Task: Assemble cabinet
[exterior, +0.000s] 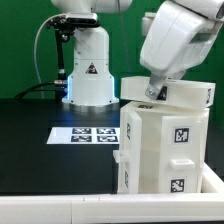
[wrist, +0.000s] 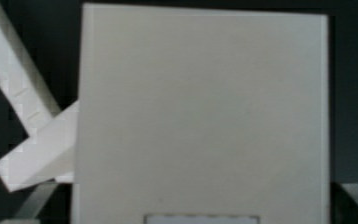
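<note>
- The gripper sits at the top of the cabinet; its jaws are partly open, holding the cabinet's top piece.
- One cabinet stands at the exterior view's right, several marker tags visible, touching the black table.
- One marker board carries four tags, no readable writing.

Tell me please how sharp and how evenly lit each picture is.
Exterior view: fairly sharp, the tags on the white plastic boxy cabinet and on the thin flat white marker board read clearly; the dark table has a blue glow by the robot's base. Wrist view: soft and blurred; the white slab looks flat grey, edges fuzzy, almost no shadow on it.
</note>
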`<move>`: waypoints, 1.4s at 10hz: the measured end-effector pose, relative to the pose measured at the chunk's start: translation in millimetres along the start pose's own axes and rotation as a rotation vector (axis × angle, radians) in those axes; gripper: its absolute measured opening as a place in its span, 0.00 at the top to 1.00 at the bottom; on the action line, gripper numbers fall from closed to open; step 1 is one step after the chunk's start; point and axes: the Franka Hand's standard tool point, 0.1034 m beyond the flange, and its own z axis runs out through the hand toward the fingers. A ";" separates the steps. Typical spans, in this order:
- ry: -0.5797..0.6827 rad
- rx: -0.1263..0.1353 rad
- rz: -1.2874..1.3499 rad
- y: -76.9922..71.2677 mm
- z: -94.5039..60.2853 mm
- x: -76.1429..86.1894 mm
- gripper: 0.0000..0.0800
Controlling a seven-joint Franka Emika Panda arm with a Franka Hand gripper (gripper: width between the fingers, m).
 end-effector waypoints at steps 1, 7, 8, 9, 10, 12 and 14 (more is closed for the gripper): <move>-0.027 0.018 0.002 0.8 2.2 -0.4 0.31; -0.029 0.018 0.154 1.0 1.5 0.3 0.31; -0.028 0.018 0.136 1.2 1.5 0.3 0.31; -0.028 0.018 0.136 1.2 1.5 0.3 0.31; -0.028 0.018 0.136 1.2 1.5 0.3 0.31; -0.028 0.018 0.136 1.2 1.5 0.3 0.31; -0.028 0.018 0.136 1.2 1.5 0.3 0.31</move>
